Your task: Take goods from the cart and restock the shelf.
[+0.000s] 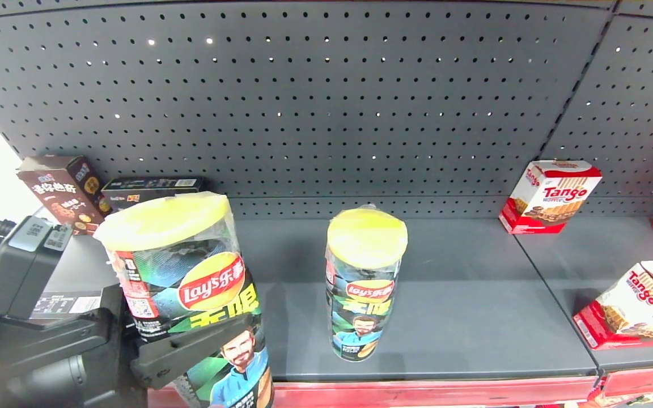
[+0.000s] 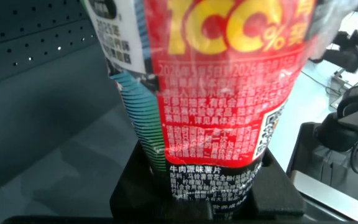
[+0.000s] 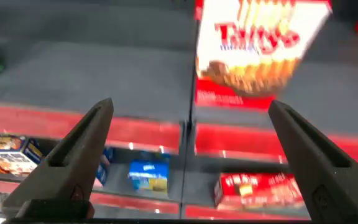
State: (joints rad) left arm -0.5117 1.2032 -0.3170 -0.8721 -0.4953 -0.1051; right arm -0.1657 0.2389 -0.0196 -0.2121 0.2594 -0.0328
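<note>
The left gripper [image 1: 187, 343] clasps a glossy, yellow-lidded cylindrical chip can [image 1: 185, 283] at the matte grey metal shelf [image 1: 462, 306] front-left; a twin can [image 1: 365, 283] stands upright mid-shelf; the right gripper [image 3: 191, 168] holds its wedge-shaped jaws spread, released.

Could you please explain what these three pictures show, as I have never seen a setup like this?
This is a two-armed robot restocking a shop shelf. The wide picture comes from a camera on its head; the other two from cameras on its wrists. Its left hand is shut on a tall chip can, seen close up in the left wrist picture. A second can stands upright on the shelf, with wafer boxes to its right and dark snack boxes at the back left. The right hand is open and empty.
</note>
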